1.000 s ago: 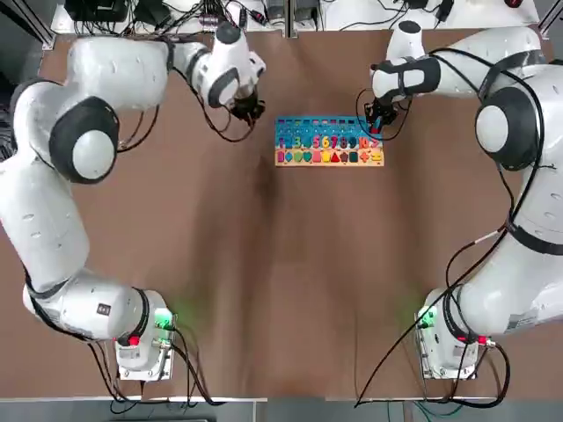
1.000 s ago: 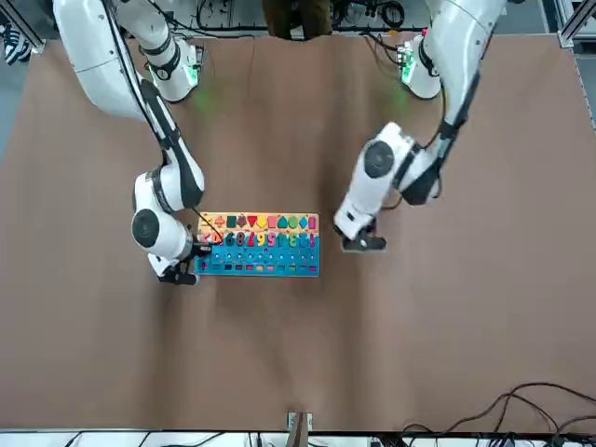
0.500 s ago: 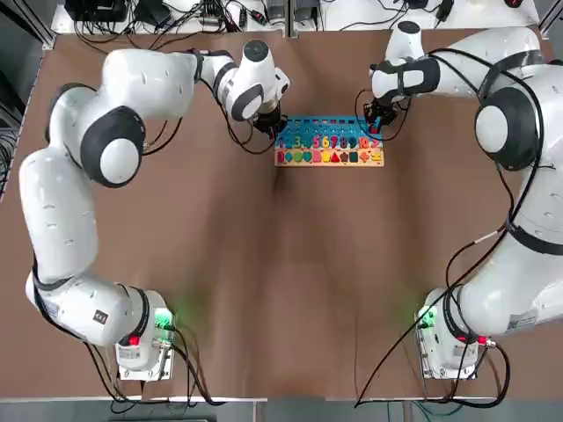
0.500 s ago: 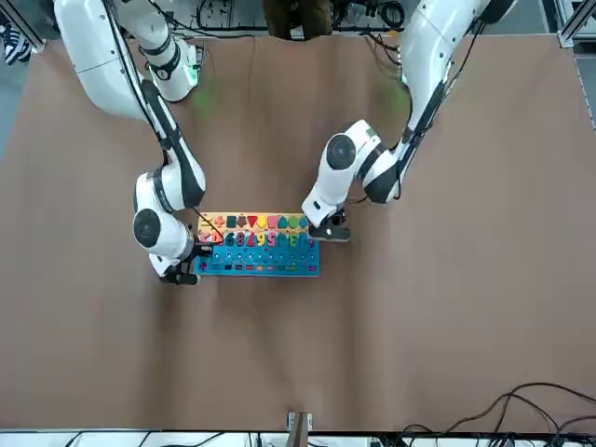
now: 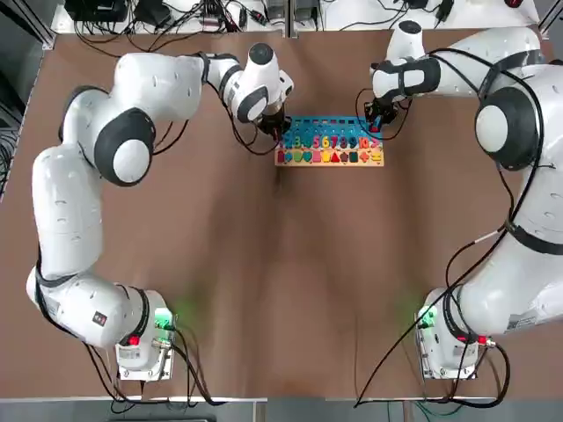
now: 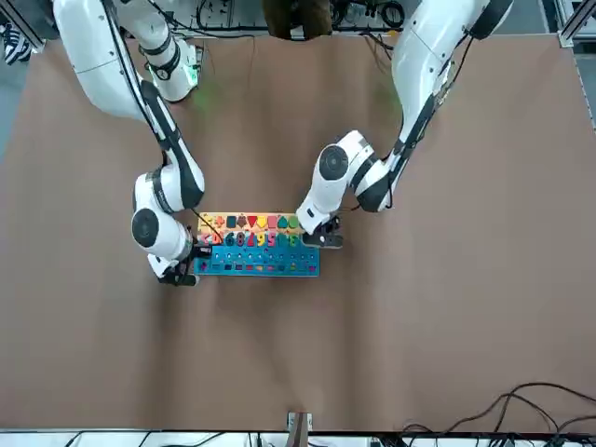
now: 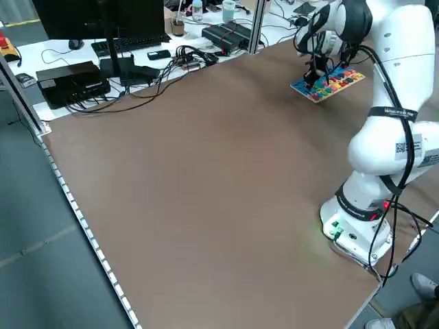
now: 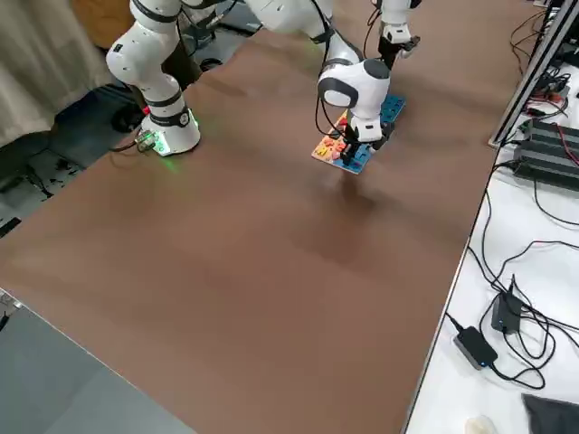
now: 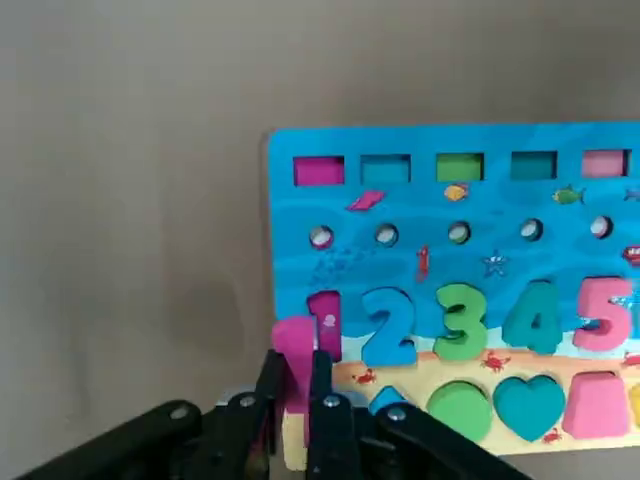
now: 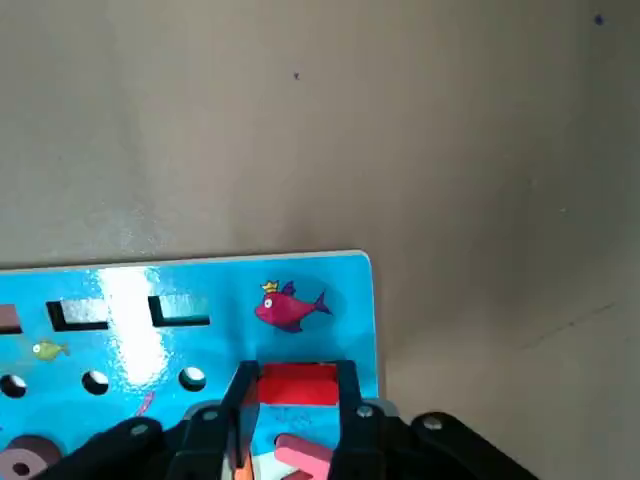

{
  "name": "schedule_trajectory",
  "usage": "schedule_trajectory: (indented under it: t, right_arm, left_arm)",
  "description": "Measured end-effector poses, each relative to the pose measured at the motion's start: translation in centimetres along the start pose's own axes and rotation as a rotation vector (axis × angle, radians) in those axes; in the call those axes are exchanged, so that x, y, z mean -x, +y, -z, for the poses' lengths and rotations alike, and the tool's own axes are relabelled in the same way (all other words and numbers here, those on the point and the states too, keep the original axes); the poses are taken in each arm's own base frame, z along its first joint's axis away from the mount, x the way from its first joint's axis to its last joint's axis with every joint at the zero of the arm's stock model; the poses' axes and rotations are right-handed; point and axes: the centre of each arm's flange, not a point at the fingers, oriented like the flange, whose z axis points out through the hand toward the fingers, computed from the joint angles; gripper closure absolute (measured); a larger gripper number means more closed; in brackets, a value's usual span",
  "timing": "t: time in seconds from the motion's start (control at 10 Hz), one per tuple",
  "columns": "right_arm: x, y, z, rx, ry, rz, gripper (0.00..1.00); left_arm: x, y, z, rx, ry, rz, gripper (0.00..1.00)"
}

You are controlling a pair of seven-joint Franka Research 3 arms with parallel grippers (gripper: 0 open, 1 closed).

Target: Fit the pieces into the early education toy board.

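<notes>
Numeral puzzle board (image 5: 329,153) on table (image 5: 264,264), 1 o'clock from centre. Mostly filled. Left hand (image 9: 295,362), board's 9 o'clock, pinching pink "1" (image 9: 294,340); right hand (image 10: 301,374), 2 o'clock, pinching red block (image 10: 299,388). Both unseated.

- Left wrist view: the pink piece (image 9: 297,365) hides part of the "1" slot (image 9: 326,318); the board (image 9: 350,250) is cut off at the right edge.
- Right wrist view: the lower-left ring-shaped piece (image 10: 27,458) is cut off by the bottom edge.
- Left side view: numerals too small to read.
</notes>
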Motion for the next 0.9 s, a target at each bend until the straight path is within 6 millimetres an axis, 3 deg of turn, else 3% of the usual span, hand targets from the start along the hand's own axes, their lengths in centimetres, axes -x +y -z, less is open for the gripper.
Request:
schedule_trajectory:
  t: [0.3, 0.9]
  right_arm:
    - [0.0, 0.0, 0.0, 0.000, 0.000, -0.001, 0.64]
    - [-0.1, 0.3, -0.2, -0.006, 0.008, -0.001, 0.64]
  left_arm:
    - [-0.5, 1.0, -1.2, -0.003, 0.004, -0.005, 0.87]
    - [-0.7, 1.1, -3.0, -0.007, -0.010, 0.000, 0.87]
